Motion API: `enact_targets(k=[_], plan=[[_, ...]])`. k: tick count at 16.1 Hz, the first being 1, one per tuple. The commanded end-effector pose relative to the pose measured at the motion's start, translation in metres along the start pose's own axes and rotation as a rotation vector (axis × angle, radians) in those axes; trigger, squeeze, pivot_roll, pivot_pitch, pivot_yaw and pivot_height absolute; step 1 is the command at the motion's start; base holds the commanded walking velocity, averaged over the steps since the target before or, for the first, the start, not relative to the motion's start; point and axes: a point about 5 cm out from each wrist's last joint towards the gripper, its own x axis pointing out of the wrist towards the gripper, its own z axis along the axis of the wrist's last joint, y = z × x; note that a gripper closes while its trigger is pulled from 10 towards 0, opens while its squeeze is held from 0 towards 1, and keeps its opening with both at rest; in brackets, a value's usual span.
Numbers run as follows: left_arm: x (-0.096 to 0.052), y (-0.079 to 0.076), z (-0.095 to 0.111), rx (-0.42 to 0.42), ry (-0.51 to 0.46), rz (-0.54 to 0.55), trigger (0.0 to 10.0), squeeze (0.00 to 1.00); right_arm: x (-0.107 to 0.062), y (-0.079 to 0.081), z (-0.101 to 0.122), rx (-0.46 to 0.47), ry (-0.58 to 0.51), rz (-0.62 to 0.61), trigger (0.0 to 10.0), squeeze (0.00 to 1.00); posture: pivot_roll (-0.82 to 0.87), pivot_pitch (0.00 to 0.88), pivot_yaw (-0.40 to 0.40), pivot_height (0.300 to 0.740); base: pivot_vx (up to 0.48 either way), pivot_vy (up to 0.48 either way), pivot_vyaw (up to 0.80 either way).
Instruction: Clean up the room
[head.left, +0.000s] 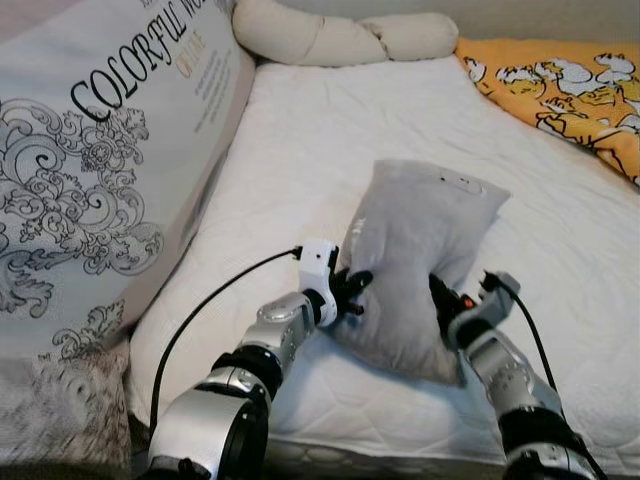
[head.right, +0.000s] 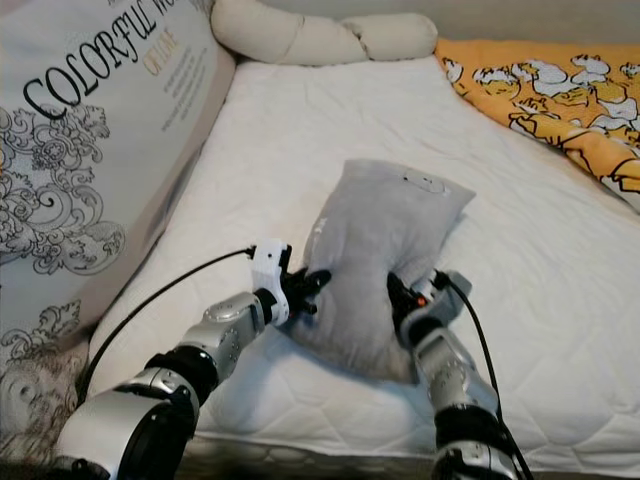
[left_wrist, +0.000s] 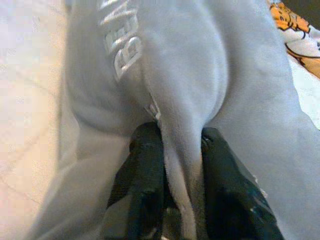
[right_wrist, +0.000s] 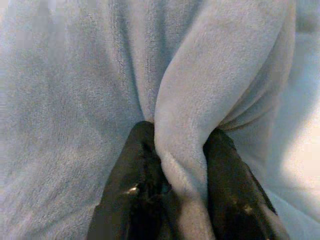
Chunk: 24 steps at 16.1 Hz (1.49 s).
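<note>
A soft grey pillow (head.left: 420, 255) is held just above the white mattress (head.left: 300, 170), near its front edge. My left gripper (head.left: 352, 290) is shut on a fold of the pillow's left side. In the left wrist view its black fingers (left_wrist: 145, 175) pinch a ridge of grey fabric (left_wrist: 180, 100) with pale lettering. My right gripper (head.left: 440, 298) is shut on the pillow's right side. The right wrist view shows both fingers (right_wrist: 132, 185) clamped around a fold of the plush cloth (right_wrist: 185, 120).
A large white cushion (head.left: 90, 160) printed with black swirls and lettering leans at the left of the bed. A cream knotted bolster (head.left: 340, 38) lies along the headboard end. An orange patterned blanket (head.left: 570, 85) covers the far right corner.
</note>
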Motion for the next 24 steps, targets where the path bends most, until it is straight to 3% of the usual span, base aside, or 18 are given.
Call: enact_targets(k=[1,5,9,11,13,15,16,17,18,19,20,21,22,23,24], plan=[[0.001,-0.002,0.003,0.016,-0.017,-0.014,0.0,0.00,0.007,0.014,-0.014,0.003,0.058,0.050,0.0,0.00,-0.02,0.017,0.050,0.740,0.000,0.000,0.00],[-0.020,0.021,0.045,0.117,-0.195,-0.018,0.0,0.00,0.026,0.061,-0.007,-0.064,0.057,0.223,0.0,0.00,0.04,0.008,0.023,0.740,0.000,0.000,0.00],[-0.063,0.035,0.096,0.299,-0.343,0.052,0.0,0.00,0.040,0.105,-0.015,-0.129,0.102,0.374,0.0,0.00,0.08,0.011,-0.006,0.740,0.000,0.000,0.00],[-0.096,0.039,0.123,0.400,-0.401,0.131,0.0,0.00,0.047,0.125,-0.023,-0.173,0.134,0.427,0.0,0.00,0.10,0.017,-0.019,0.740,0.000,0.000,0.00],[-0.137,0.045,0.142,0.534,-0.409,0.248,0.0,0.00,0.052,0.145,-0.031,-0.199,0.157,0.459,0.0,0.00,0.13,0.023,-0.034,0.740,0.000,0.000,0.00],[-0.151,0.045,0.142,0.582,-0.393,0.279,0.0,0.00,0.053,0.150,-0.036,-0.193,0.167,0.457,0.0,0.00,0.15,0.025,-0.046,0.740,0.000,0.000,0.00],[-0.161,0.047,0.130,0.640,-0.315,0.311,0.0,0.00,0.053,0.149,-0.050,-0.219,0.205,0.417,0.0,0.00,0.15,0.025,-0.046,0.740,0.000,0.000,0.00],[-0.163,0.047,0.128,0.655,-0.294,0.321,0.0,0.00,0.053,0.148,-0.053,-0.231,0.217,0.403,1.4,0.00,0.15,0.025,-0.046,0.740,0.000,0.000,0.00],[-0.172,0.046,0.123,0.784,-0.238,0.377,0.0,0.00,0.050,0.144,-0.070,-0.251,0.262,0.353,2.5,0.00,0.18,0.030,-0.059,0.740,0.000,0.000,0.00],[-0.175,0.046,0.125,0.812,-0.244,0.407,0.0,0.00,0.049,0.144,-0.075,-0.260,0.272,0.338,5.1,0.00,0.18,0.030,-0.059,0.740,0.000,0.000,0.00],[-0.181,0.049,0.128,0.855,-0.264,0.481,0.0,0.00,0.048,0.142,-0.081,-0.318,0.287,0.295,10.0,0.00,0.20,0.035,-0.067,0.740,0.000,0.000,0.00],[-0.188,0.057,0.130,0.947,-0.268,0.573,0.0,0.00,0.045,0.137,-0.090,-0.419,0.314,0.260,10.0,0.00,0.20,0.035,-0.067,0.740,0.000,0.000,0.00],[-0.192,0.062,0.130,0.965,-0.274,0.623,0.0,0.00,0.043,0.135,-0.094,-0.411,0.336,0.278,10.0,0.00,0.21,0.037,-0.073,0.740,0.000,0.000,0.00],[-0.194,0.064,0.130,0.971,-0.276,0.646,0.0,0.00,0.043,0.134,-0.094,-0.394,0.336,0.281,10.0,0.67,0.22,0.038,-0.078,0.740,0.000,0.000,0.00],[-0.193,0.070,0.127,1.013,-0.261,0.682,0.0,0.00,0.043,0.129,-0.091,-0.310,0.309,0.268,10.0,1.00,0.21,0.035,-0.079,0.740,0.000,0.000,0.00]])
